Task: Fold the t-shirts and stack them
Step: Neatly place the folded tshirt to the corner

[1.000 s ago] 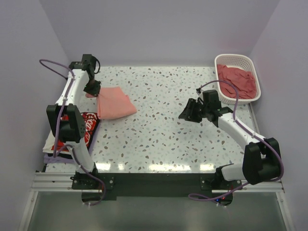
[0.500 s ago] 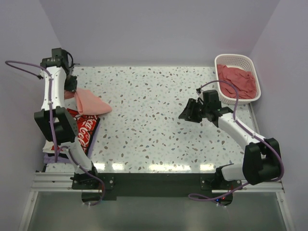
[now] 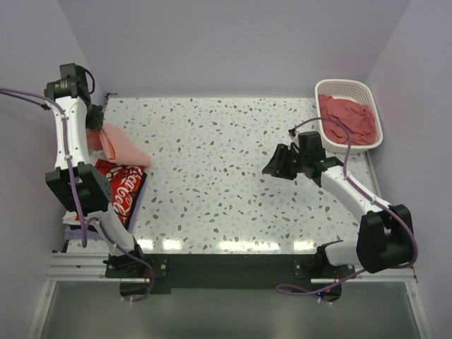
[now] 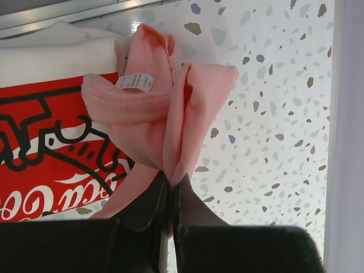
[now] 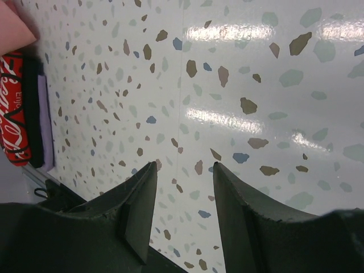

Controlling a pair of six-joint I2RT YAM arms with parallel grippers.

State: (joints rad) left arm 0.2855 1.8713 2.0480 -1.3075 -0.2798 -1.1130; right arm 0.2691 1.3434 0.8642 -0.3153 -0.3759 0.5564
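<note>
T-shirts share a broad table, hard, glossy and speckled like terrazzo. Its near left corner carries the finished stack of flat folded cloth, with a white printed shirt in red and black on top and a pale purple one beneath. Far across the table from the stack, a white slatted plastic basket holds a crumpled salmon heap, probably waiting its turn. Over the stack's far edge hangs a folded pink shirt, soft and loosely bunched. It looks brought there to be laid on top, and I cannot tell whether it touches the stack. The left gripper has its dark fingers pressed together on a pinch of that pink cloth. Well away from the stack, toward the basket, the right gripper hovers over bare table with fingers spread and nothing between them, likely parked out of the way. A small white label shows at the pink shirt's ribbed collar.
</note>
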